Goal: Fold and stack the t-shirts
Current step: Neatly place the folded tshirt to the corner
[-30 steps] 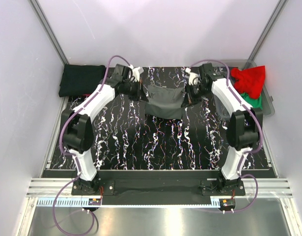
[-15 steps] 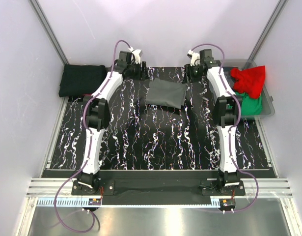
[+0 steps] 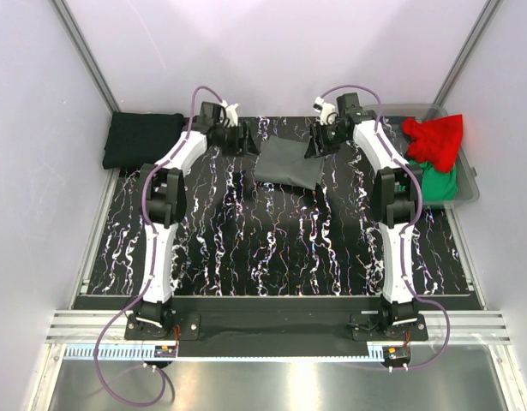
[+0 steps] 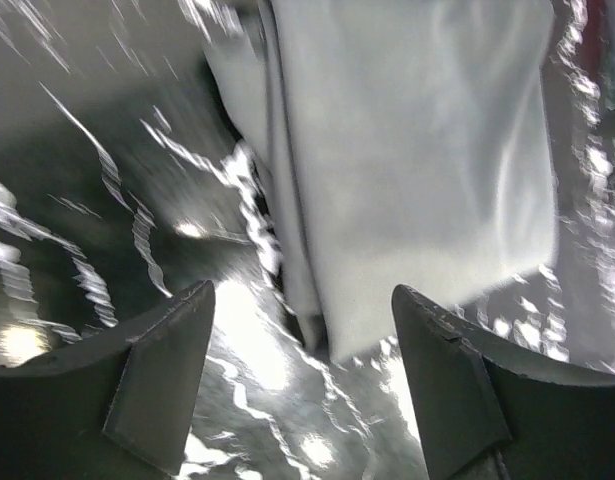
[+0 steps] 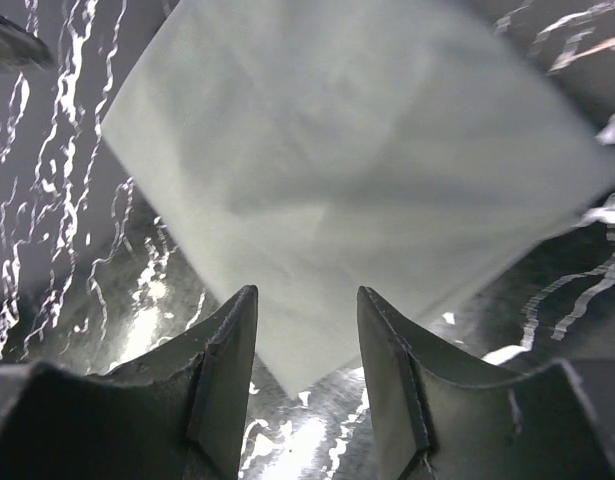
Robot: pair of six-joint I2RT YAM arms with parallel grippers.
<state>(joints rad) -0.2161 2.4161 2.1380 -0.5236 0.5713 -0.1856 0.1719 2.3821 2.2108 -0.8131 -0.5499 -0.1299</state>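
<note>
1. Found the left gripper [image 3: 244,139] spread wide and empty, just off the upper left edge of the dark grey t-shirt [image 3: 289,163].
2. Found the right gripper [image 3: 316,144] likewise parted, pinching nothing, at the upper right corner of that shirt; in the right wrist view, saw a corner of the cloth pointing into the gap between the fingers [image 5: 222,380].
3. Noted a black tabletop [image 3: 272,248] veined with white, enclosed by plain pale walls [image 3: 272,51], with a metal rail [image 3: 272,330] along the bottom of the frame.
4. Located the dark grey t-shirt folded flat at upper centre of the tabletop, long axis running left to right, dipping slightly toward the right.
5. Spotted a folded black t-shirt [image 3: 143,139] at upper left, and a red t-shirt [image 3: 434,139] heaped above a green t-shirt [image 3: 440,181] in a clear bin [image 3: 470,195] at upper right.
</note>
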